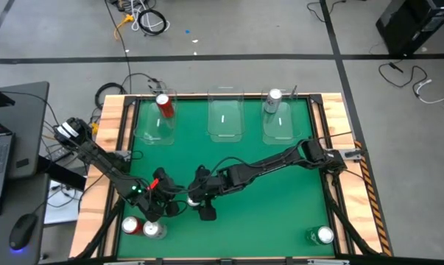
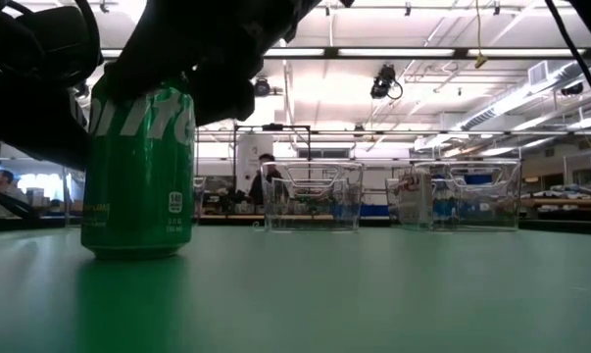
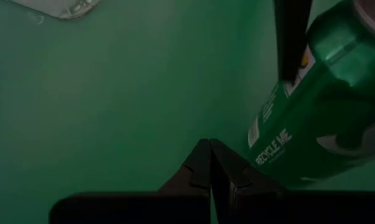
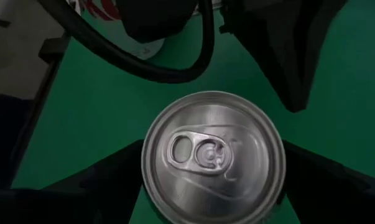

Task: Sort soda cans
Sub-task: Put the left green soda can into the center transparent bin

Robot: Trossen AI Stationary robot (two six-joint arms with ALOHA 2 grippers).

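— Which can is the right claw (image 4: 212,180) on?

— A green soda can (image 2: 138,172), near the front middle of the green table (image 1: 280,199). It stands upright, long axis vertical, silver top (image 4: 213,155) facing the ceiling. The claw comes down over it from above with a dark finger on each side of the lid, spread wide around the can; I cannot tell whether the fingers actually touch its wall.

— And the left claw (image 3: 211,168)?

— Pressed together, holding nothing, just beside that same green can, low over the table.

— Where are the others?

— A red can (image 1: 163,105) stands upright in the left clear bin (image 1: 157,131) at the far edge, and a silver-white can (image 1: 273,99) upright in the right bin (image 1: 279,126). The middle bin (image 1: 226,121) sits between them. Two more cans (image 1: 142,227) stand together at the front left corner, tops up, and another green can (image 1: 322,235) stands at the front right, well apart from the rest.
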